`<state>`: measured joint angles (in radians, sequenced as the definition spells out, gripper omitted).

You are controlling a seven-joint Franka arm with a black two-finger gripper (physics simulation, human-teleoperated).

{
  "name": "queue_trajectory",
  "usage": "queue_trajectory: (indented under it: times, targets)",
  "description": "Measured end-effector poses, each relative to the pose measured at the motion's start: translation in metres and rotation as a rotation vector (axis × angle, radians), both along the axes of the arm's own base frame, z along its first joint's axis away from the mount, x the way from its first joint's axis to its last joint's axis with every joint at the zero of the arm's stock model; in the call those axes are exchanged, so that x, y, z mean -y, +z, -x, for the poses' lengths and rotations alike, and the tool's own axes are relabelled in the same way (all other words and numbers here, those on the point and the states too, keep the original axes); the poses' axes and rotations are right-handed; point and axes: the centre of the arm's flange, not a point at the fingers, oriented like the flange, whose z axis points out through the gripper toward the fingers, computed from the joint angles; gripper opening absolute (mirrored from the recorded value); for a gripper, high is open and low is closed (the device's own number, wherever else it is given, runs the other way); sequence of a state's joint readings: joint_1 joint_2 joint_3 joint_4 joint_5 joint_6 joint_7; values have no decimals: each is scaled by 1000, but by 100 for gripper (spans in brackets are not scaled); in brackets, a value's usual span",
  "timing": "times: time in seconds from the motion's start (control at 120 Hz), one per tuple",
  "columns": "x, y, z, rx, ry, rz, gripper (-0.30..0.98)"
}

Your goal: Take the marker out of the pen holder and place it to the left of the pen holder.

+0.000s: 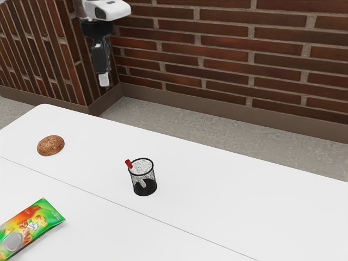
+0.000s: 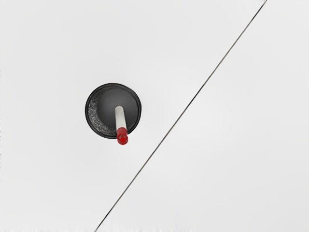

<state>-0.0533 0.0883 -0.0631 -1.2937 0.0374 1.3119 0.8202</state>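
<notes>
Black gripper [image 1: 104, 80] and white arm are held high over the white table [image 1: 244, 206], at about eleven o'clock from the round black mesh pen holder [image 1: 144, 188] in the exterior view; whether the gripper is released or clenched cannot be told. The white marker with a red end [image 2: 120, 121] is lodged in the holder, its red end tipped over the rim toward about ten o'clock in the exterior view. The approach should be centred on that raised end, not on the holder's middle, and the wrist turned so that the barrel can be pinched across its width without the rim being caught. Descent is best made slowly, with only the upper part taken. Withdrawal should follow the marker's lean at first, since the light-looking holder could be dragged or tipped, and the lower end must be lifted well past the rim before any sideways move.
</notes>
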Motion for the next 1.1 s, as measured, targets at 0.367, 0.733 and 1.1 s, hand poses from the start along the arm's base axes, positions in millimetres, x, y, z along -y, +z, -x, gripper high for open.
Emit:
queue_trajectory:
  times: [0.367, 0.733, 1.1]
  targets:
    - [20, -38, 29, -100, 1, -27, 68]
    - [-22, -192, 41, -267, 148, 42, 68]
    - [-59, -223, 25, -239, 478, 38, 69]
